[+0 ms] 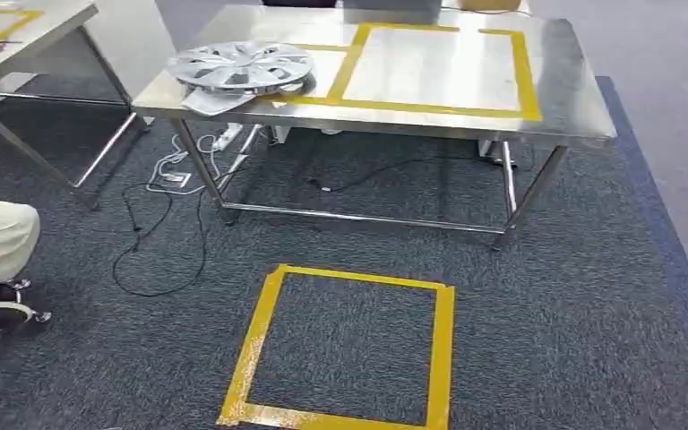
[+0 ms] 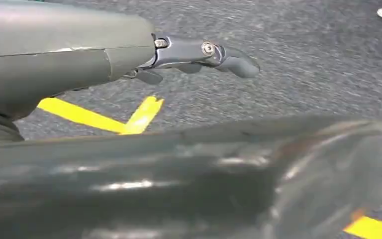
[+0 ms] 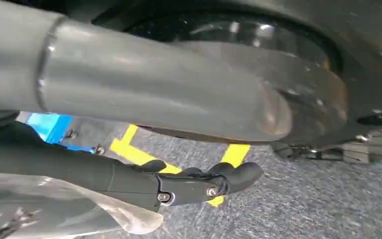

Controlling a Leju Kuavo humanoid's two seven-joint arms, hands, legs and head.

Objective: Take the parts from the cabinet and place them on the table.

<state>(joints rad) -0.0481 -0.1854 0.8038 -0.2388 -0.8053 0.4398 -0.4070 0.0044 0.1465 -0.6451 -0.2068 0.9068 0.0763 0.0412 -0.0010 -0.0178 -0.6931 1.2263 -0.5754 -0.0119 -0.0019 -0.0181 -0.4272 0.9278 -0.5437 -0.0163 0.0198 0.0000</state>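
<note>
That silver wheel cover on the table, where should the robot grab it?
Probably by its rim. The wheel cover lies flat at the table corner, its near edge just inside the table's front, so a hand coming from the front could likely pinch the rim there.

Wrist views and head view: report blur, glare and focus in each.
Head view: sharp overall, with soft glare on the steel table beside the wheel cover. Left wrist view: the left hand fairly crisp, carpet streaked with motion blur, a large defocused grey shape in front. Right wrist view: right hand sharp, nearer grey cover blurred.
</note>
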